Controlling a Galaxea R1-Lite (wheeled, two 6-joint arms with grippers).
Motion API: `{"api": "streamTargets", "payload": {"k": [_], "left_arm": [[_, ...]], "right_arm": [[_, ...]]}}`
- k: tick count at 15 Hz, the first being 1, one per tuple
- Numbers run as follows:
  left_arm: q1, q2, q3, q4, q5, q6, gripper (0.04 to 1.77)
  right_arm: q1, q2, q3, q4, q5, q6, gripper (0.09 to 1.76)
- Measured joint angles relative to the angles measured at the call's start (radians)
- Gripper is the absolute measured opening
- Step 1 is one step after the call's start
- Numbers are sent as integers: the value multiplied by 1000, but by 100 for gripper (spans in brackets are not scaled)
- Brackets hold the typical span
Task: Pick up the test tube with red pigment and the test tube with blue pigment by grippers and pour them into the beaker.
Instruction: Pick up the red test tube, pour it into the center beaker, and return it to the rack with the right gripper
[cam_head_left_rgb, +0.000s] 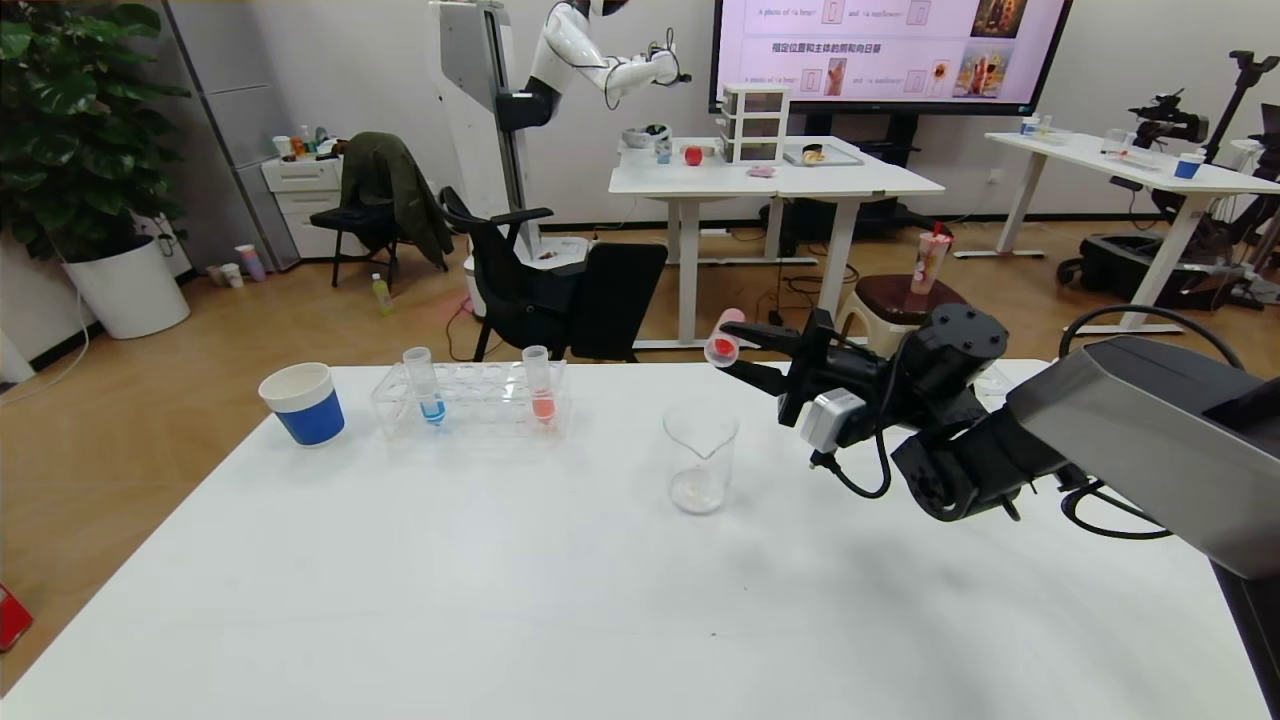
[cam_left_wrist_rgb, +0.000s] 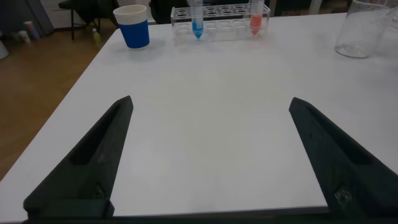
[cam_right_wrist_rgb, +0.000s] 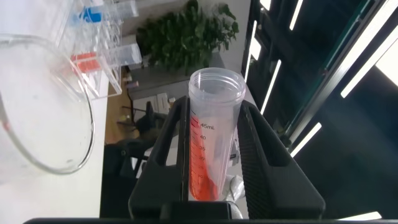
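Pouring stage, red first. Right tool (cam_head_left_rgb: 745, 352) clamped on the test tube with red pigment (cam_head_left_rgb: 722, 343), held tipped near horizontal, mouth towards the head camera, above and just right of the beaker (cam_head_left_rgb: 700, 458) on the worktop (cam_head_left_rgb: 500, 600). Next: mouth over rim, steeper tilt. Test tube with blue pigment (cam_head_left_rgb: 424, 386) upright in rack (cam_head_left_rgb: 470, 400). Left tool (cam_left_wrist_rgb: 208, 155) wide open, empty.

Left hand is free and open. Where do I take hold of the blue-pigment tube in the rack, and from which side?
Grip the test tube with blue pigment on the clear upper section that stands above the rack, just under its rimmed mouth. It stands upright, so bring the left hand in level from the near side, fingers straddling it, then lift straight up.
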Motion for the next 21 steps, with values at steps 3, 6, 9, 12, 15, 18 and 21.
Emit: {"api": "streamTargets", "payload": {"k": [3,6,9,12,15,18,21], "left_arm": [[0,0,0,0,0,0,175],[0,0,0,0,0,0,175],[0,0,0,0,0,0,175],[0,0,0,0,0,0,175],[0,0,0,0,0,0,175],[0,0,0,0,0,-1,175],[0,0,0,0,0,0,175]], "right_arm": [[-21,24,-19,1,8,-71,49],[-11,42,-28,0,11,-137,49],[-3,64,-30,-1,5,-197,49],[-3,86,-36,-1,-20,-260,49],[-1,98,-39,0,-33,-331,49],[-2,103,-45,1,-39,-390,49],[1,104,-52,1,-39,-443,49]]}}
